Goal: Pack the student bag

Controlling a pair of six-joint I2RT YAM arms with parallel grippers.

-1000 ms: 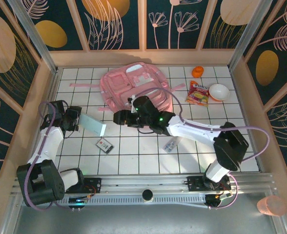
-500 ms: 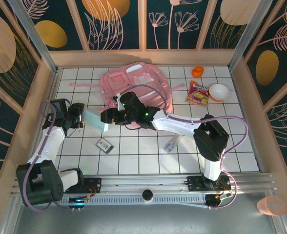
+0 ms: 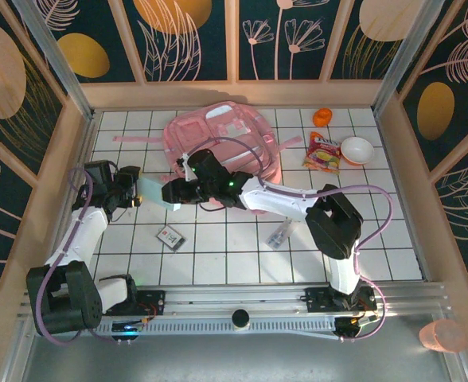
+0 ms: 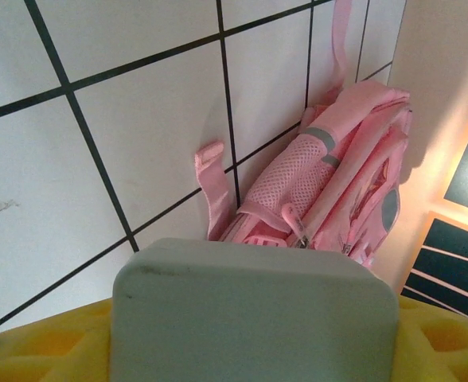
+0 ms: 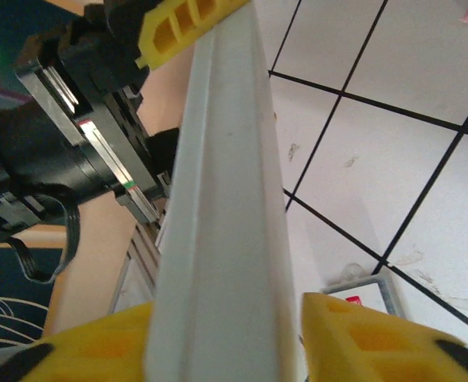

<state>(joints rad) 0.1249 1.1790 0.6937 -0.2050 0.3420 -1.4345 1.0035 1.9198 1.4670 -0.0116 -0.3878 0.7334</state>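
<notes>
The student bag (image 3: 226, 135), pale pink, lies flat at the back middle of the tiled table; the left wrist view looks at its mesh side and strap (image 4: 329, 183). A pale grey-green box (image 3: 154, 193) hangs above the tiles left of the bag. My left gripper (image 3: 134, 193) is shut on its left end, and the box's broad face (image 4: 254, 310) fills the space between that gripper's (image 4: 254, 342) yellow fingers. My right gripper (image 3: 173, 193) has come to the other end. Its (image 5: 226, 342) yellow fingers sit close against both sides of the box's thin edge (image 5: 218, 239).
A small flat card (image 3: 170, 237) lies on the tiles in front of the box and also appears in the right wrist view (image 5: 361, 290). A small packet (image 3: 278, 237) lies mid-table. At the back right are a snack bag (image 3: 323, 151), a bowl (image 3: 356, 150) and an orange item (image 3: 322, 117).
My right arm has swung left from the bag's front to the box, and its jaws have narrowed onto the box's free end. The left arm still holds the box, raised slightly.
</notes>
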